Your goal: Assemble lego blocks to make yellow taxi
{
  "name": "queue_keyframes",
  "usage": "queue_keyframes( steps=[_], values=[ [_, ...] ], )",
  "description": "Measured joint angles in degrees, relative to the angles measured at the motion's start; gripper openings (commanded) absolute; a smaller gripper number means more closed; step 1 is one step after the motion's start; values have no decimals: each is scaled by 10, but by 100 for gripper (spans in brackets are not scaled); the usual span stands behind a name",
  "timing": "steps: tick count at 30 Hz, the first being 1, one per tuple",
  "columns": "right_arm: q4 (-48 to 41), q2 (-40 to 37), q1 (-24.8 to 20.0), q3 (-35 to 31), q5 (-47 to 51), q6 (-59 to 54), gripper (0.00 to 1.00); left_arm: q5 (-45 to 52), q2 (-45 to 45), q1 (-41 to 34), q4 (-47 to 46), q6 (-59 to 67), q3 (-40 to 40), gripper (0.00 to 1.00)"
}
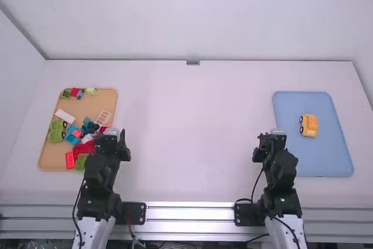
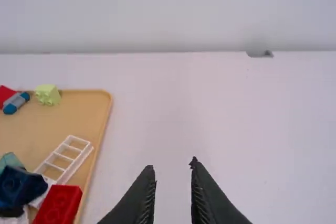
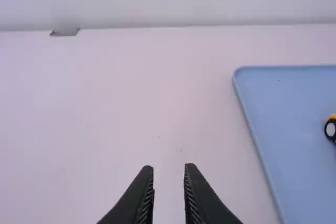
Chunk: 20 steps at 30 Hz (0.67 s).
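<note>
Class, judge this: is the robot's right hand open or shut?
Open. The right hand shows its two fingertips standing apart, with nothing held between them.

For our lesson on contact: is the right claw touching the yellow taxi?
Apart. The right wrist view shows bare table and blue tray between the right claw and the taxi.

White counter [image 1: 192,138], pale wall [image 1: 192,16] behind. Small grey fitting [image 1: 193,62] at counter's far edge, near middle. Silver metal rails [image 1: 189,212] run along near edge.
</note>
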Motion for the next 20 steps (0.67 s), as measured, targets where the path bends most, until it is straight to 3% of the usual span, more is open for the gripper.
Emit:
queue_keyframes(
  steps=[8,20],
  values=[
    [5,-69,0,-10,-2,-1,0,0,-61,0,5,0,-6,4],
    [5,-141,0,-10,-1,1,0,0,-73,0,5,0,-6,0]
  ],
)
